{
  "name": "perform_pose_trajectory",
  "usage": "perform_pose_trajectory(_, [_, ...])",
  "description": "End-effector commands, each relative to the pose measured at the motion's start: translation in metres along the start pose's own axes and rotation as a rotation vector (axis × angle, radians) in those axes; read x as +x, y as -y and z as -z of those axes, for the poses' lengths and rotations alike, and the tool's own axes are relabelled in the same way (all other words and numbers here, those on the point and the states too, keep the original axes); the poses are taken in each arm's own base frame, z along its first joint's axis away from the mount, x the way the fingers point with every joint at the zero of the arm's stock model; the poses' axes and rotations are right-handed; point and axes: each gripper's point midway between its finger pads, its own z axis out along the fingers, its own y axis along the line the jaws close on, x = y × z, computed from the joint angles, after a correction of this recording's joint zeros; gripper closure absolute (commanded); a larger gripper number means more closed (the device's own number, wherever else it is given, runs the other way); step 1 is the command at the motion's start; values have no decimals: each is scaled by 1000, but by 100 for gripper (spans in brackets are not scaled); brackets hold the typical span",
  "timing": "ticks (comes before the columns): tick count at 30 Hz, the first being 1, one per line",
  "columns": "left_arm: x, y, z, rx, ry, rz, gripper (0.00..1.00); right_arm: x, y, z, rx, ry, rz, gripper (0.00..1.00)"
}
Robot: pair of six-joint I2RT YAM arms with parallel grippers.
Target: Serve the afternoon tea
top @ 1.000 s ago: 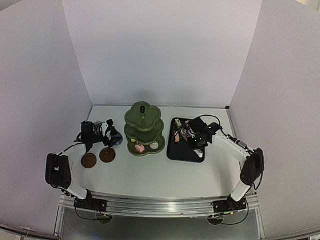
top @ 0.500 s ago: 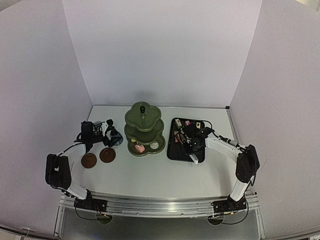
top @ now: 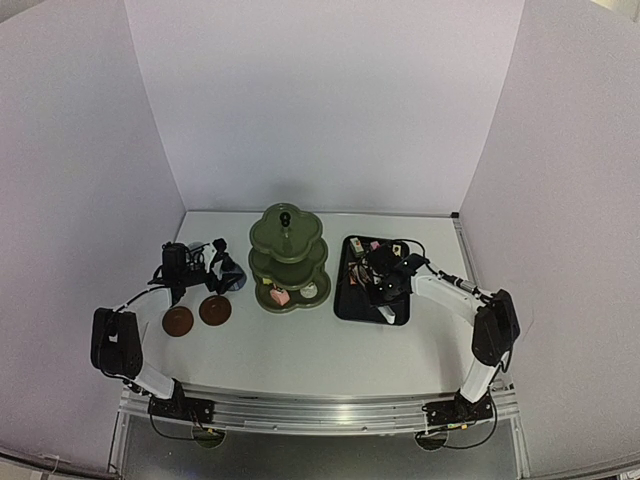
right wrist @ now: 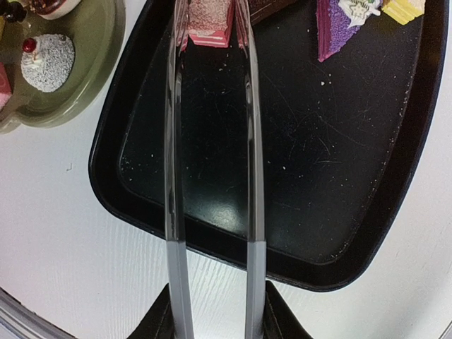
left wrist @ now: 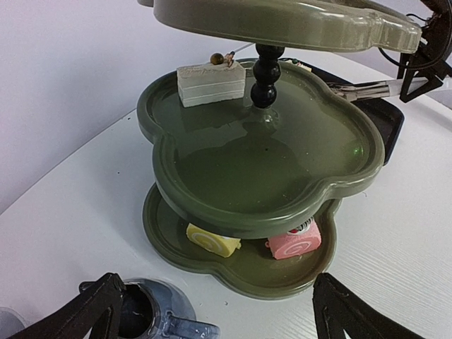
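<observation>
Olive-green three-tier lobed stand (top: 288,262) at the middle of the white surface (top: 320,350), its glossy tiers carrying a white layered slice (left wrist: 210,79), a yellow roll (left wrist: 212,240) and a pink roll (left wrist: 293,240). To its right, the right fingers (right wrist: 277,321), partly closed, clamp thin metal tongs (right wrist: 173,176) whose tips flank a pink cake (right wrist: 210,18), cut off by the frame, on the scratched black tray (right wrist: 296,162). To its left, the left fingers (left wrist: 92,311) gape empty beside a blue jug (left wrist: 152,318), half out of view.

**Near tabletop open, far row crowded**

The near strip of tabletop (top: 310,350) is free from left to right. Farther back, two coasters (top: 178,321) (top: 214,310) and the jug (top: 232,275) block the left. The stand (top: 288,258) fills the middle, with the tray (top: 342,300) just right of it. The tongs (right wrist: 173,141) reach across the tray's near left.
</observation>
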Motion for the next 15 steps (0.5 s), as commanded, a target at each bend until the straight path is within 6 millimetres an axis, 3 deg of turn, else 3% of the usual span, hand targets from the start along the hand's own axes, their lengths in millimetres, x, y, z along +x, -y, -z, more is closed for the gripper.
perform_pose_trajectory(1, [-12,1,5,-16,28,-41,6,-18,-10,22,-37,82,-22,66])
perform_pose_trajectory(15, [-10,2,6,-19,18,-38,6,-36,-17,26,-44,120,1,66])
